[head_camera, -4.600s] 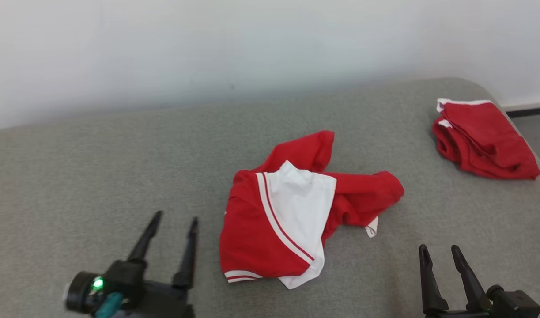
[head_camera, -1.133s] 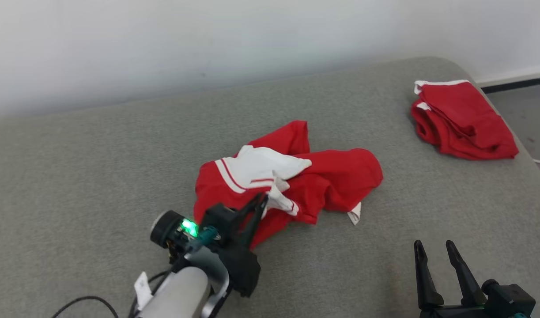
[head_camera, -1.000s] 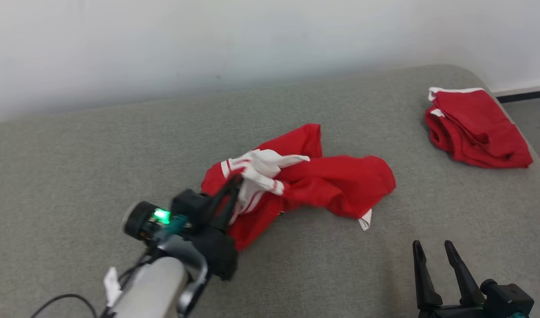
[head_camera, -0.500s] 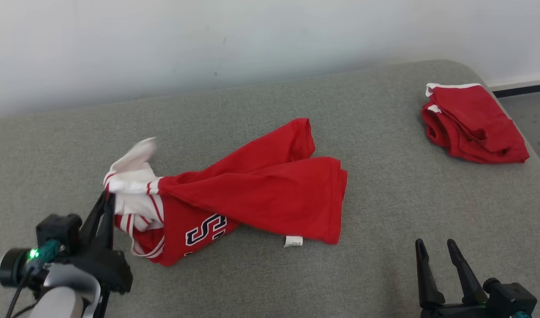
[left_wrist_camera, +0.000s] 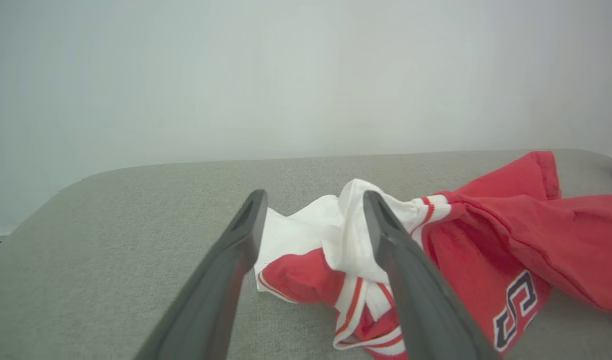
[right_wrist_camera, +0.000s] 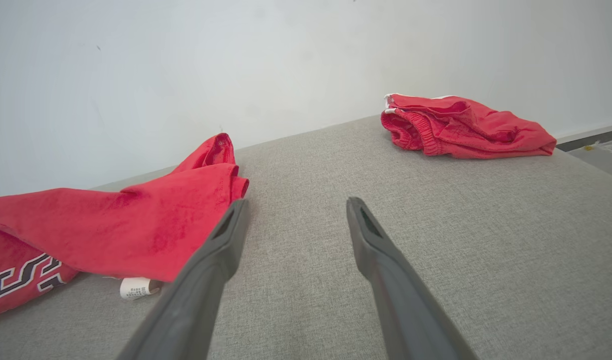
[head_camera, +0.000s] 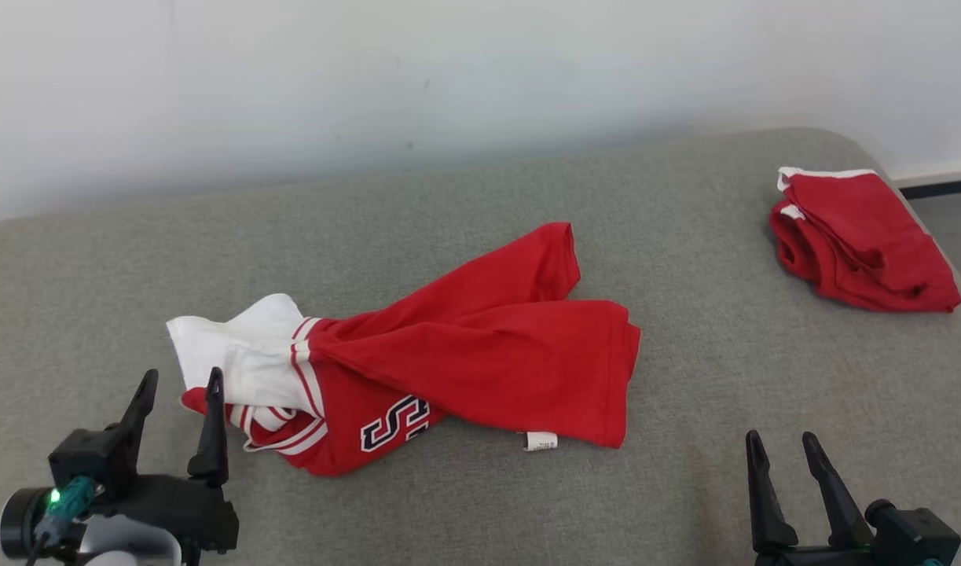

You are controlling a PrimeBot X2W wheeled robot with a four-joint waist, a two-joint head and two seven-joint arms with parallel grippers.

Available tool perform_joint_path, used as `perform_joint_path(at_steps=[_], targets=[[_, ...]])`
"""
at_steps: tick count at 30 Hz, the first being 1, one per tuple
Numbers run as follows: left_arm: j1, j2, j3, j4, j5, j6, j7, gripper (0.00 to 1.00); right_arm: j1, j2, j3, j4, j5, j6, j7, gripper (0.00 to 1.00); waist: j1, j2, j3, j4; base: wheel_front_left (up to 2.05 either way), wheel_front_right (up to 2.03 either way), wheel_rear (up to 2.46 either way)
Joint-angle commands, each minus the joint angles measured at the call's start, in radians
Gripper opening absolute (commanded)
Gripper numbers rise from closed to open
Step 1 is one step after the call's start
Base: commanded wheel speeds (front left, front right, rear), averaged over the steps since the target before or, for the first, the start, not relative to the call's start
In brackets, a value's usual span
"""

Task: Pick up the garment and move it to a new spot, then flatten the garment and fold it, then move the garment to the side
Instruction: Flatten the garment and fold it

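The garment (head_camera: 480, 354) is a red shirt with white sleeves and dark lettering, lying stretched and rumpled across the middle of the grey cushion (head_camera: 464, 511). Its white sleeve end (left_wrist_camera: 316, 235) lies just beyond my left gripper (head_camera: 180, 377), which stands open at the lower left with nothing between its fingers. In the right wrist view the shirt's red hem (right_wrist_camera: 135, 220) and white label lie to the left of my right gripper (right_wrist_camera: 294, 202). That right gripper (head_camera: 779, 440) is open and empty at the lower right of the head view.
A second red garment (head_camera: 861, 240), folded, lies at the cushion's far right near its edge, and shows as a folded red pile (right_wrist_camera: 461, 127) in the right wrist view. A pale wall (head_camera: 449, 71) rises behind the cushion. Floor (head_camera: 951, 220) shows at the right.
My left gripper dragged the shirt's white sleeve end leftward, stretching it out, then opened and let go. It now sits a little back from the sleeve. The right gripper stayed put.
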Motion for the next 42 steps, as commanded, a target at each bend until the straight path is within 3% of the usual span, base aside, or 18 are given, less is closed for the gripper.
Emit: perform_joint_path(at_steps=[1, 14, 24, 32, 42], targets=[[0.019, -0.002, 0.006, -0.008, 0.005, 0.007, -0.004, 1.00, 0.008, -0.005, -0.004, 0.001, -0.006, -0.002, -0.002, 1.00, 0.0000, -0.0001, -0.025, 0.022, 0.00, 0.00, 0.00], [0.260, -0.076, 0.165, -0.295, 0.109, 0.059, -0.008, 1.00, 0.059, -0.005, -0.009, -0.018, -0.011, -0.002, -0.002, 1.00, 0.0000, -0.0001, -0.082, 0.097, 0.00, 0.00, 0.00], [0.387, -0.136, 0.220, -0.345, 0.167, 0.015, -0.008, 1.00, 0.071, -0.013, -0.003, -0.021, -0.008, -0.002, -0.002, 1.00, 0.0000, -0.0001, -0.078, 0.114, 0.00, 0.00, 0.00], [0.260, -0.144, 0.186, -0.291, 0.206, -0.058, -0.008, 1.00, 0.056, -0.017, 0.011, -0.018, -0.005, -0.002, -0.001, 1.00, 0.0000, -0.0001, -0.061, 0.097, 0.00, 0.00, 0.00], [0.021, -0.112, 0.139, -0.096, 0.208, -0.125, 0.027, 1.00, 0.016, -0.019, 0.007, -0.006, 0.000, -0.002, 0.000, 1.00, 0.0000, -0.0001, 0.012, 0.029, 0.00, 0.00, 0.00]])
